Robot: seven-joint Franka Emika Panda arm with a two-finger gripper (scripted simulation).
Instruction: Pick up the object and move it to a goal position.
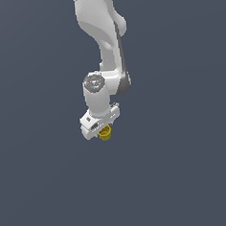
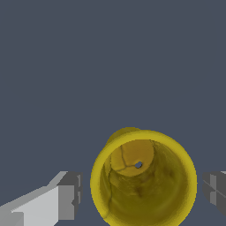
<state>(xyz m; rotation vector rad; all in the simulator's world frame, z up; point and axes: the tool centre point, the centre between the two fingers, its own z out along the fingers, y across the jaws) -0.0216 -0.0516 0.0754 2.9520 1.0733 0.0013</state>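
The object (image 2: 143, 178) is a small yellow-gold cup with a hollow top, and the wrist view looks straight down into it. It stands between the two fingers of my gripper (image 2: 141, 193). One grey pad (image 2: 70, 194) and the other pad (image 2: 215, 190) each keep a narrow gap from the cup's rim, so the jaws stand open around it without touching. In the exterior view the object (image 1: 105, 133) peeks out just under the white hand of my gripper (image 1: 103, 130), near the middle of the picture. Only a little of the cup is hidden by the hand there.
A plain dark blue-grey surface (image 1: 187, 176) fills both views. The white arm (image 1: 104, 34) comes down from the top of the exterior view. Nothing else shows.
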